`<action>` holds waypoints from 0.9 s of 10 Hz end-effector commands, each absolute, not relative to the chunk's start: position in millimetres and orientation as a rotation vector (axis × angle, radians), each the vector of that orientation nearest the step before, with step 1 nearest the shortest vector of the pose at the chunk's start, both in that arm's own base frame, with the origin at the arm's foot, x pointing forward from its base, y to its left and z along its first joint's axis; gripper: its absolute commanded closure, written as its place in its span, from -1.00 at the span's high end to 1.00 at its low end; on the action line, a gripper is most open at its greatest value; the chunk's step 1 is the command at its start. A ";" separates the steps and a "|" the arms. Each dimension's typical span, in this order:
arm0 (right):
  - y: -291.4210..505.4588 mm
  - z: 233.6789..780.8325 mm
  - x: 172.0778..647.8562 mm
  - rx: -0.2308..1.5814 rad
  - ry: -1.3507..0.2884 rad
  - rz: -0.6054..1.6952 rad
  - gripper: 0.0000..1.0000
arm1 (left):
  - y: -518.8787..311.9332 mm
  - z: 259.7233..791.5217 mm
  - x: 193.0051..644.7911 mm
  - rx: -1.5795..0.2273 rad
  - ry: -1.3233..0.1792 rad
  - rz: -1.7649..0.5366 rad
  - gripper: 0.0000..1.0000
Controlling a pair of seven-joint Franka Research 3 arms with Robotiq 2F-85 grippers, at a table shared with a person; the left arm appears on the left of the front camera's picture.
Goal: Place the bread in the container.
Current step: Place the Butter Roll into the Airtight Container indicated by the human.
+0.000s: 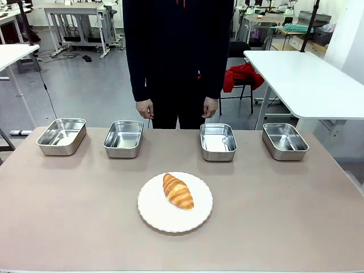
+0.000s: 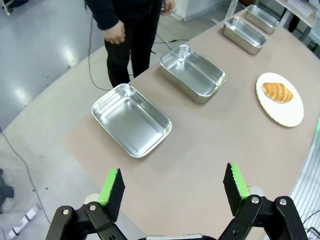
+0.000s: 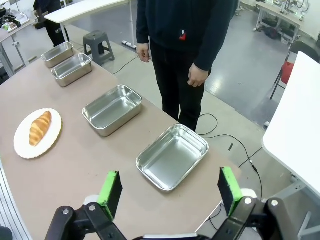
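Bread [image 1: 178, 191] lies on a round white plate [image 1: 154, 215] near the middle of the table [image 1: 68, 222], on the robot's side of a row of four steel pans. The pans sit along the far edge, all empty: far-left pan [image 1: 57, 149], inner-left pan [image 1: 121, 150], inner-right pan [image 1: 218, 155], far-right pan [image 1: 282, 154]. The bread is in none of them. The plate sits apart from the row, roughly in front of the gap between the two inner pans. The bread lies slanted on the plate, one tapered end toward the pans.

Left gripper [image 2: 175, 194] hangs above the table's left end, jaws spread wide, green pads [image 2: 112, 186] well apart, nothing held. In the left wrist view the far-left pan [image 2: 131, 120] lies just ahead of the fingers. The bread [image 2: 277, 92] is well apart from this gripper, off at the picture's upper right, to the right of the inner-left pan [image 2: 192, 72].

Right gripper [image 3: 170, 192] hangs above the table's right end, also wide open and holding nothing. In the right wrist view the far-right pan [image 3: 172, 157] is nearest to it, then the inner-right pan [image 3: 111, 110]. The bread [image 3: 40, 128] on its plate [image 3: 30, 148] is off at the picture's left, well apart from the fingers.

A person stands at the far side behind the two inner pans, one hand [image 1: 145, 108] and the other hand [image 1: 210, 106] hanging down, both off the table
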State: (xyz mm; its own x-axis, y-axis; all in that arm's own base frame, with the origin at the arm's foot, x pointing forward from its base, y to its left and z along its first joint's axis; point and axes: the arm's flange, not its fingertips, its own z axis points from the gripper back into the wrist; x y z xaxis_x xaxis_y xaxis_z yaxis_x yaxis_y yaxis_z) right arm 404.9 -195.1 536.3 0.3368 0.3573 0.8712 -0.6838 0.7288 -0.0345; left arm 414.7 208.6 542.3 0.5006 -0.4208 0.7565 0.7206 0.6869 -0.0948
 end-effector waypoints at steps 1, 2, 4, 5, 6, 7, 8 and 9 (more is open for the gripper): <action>-194.3 536.6 403.7 0.380 -1.021 0.709 1.00 | 207.1 542.5 413.1 -0.444 -0.775 -0.741 1.00; -194.3 536.6 403.7 0.380 -1.021 0.709 1.00 | 207.1 542.5 413.1 -0.444 -0.775 -0.741 1.00; -194.3 536.6 403.7 0.380 -1.021 0.709 1.00 | 207.1 542.5 413.1 -0.444 -0.775 -0.741 1.00; -194.3 536.6 403.7 0.380 -1.021 0.709 1.00 | 207.1 542.5 413.1 -0.444 -0.775 -0.741 1.00; -194.3 536.6 403.7 0.380 -1.021 0.709 1.00 | 207.1 542.5 413.1 -0.444 -0.775 -0.741 1.00; -194.3 536.6 403.7 0.380 -1.021 0.709 1.00 | 207.1 542.5 413.1 -0.444 -0.775 -0.741 1.00; -194.3 536.6 403.7 0.380 -1.021 0.709 1.00 | 207.1 542.5 413.1 -0.444 -0.775 -0.741 1.00; -194.3 536.6 403.7 0.380 -1.021 0.709 1.00 | 207.1 542.5 413.1 -0.444 -0.775 -0.741 1.00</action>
State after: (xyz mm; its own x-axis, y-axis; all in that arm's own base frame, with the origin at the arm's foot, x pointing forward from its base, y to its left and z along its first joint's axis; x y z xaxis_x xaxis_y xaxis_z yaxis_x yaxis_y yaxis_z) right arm 404.9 -193.9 535.9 0.3357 0.3569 0.8717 -0.6896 0.7235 -0.0306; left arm 414.5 206.7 543.0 0.4971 -0.4239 0.7571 0.7300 0.6760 -0.1008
